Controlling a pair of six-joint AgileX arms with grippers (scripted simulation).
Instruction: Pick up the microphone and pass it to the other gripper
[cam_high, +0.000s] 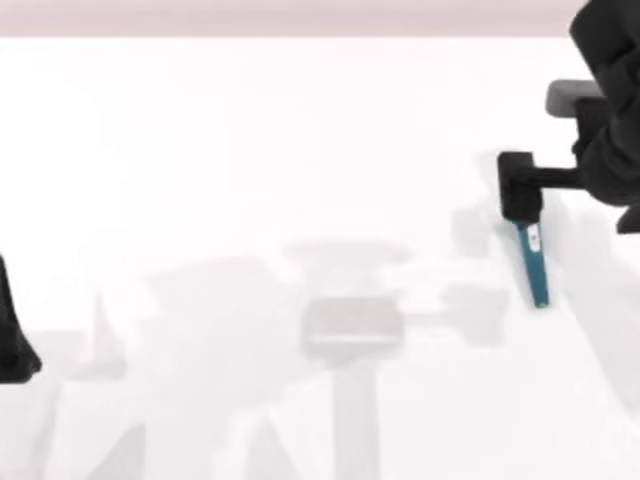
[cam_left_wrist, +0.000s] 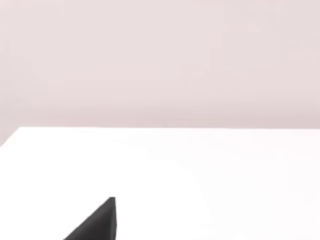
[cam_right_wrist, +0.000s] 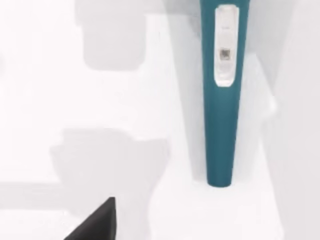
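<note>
The microphone (cam_high: 533, 265) lies on the white table at the right, its teal handle pointing toward the front edge. In the right wrist view the teal handle (cam_right_wrist: 220, 125) and its white switch strip (cam_right_wrist: 226, 45) show, while the mesh head is hidden. My right gripper (cam_high: 520, 195) hovers over the head end, open, with nothing between its fingers. Only one black fingertip (cam_right_wrist: 102, 220) shows, apart from the handle. The other gripper, my left gripper (cam_high: 15, 350), sits parked at the table's left edge. It is open, and one fingertip (cam_left_wrist: 102, 220) shows over bare table.
The white table (cam_high: 300, 150) ends at a far edge along the top of the top view, with a pale pink wall (cam_left_wrist: 160, 60) behind. Faint grey shadows (cam_high: 350, 325) of the arms lie across the table's middle and front. A grey block (cam_high: 572, 98) sits on my right wrist.
</note>
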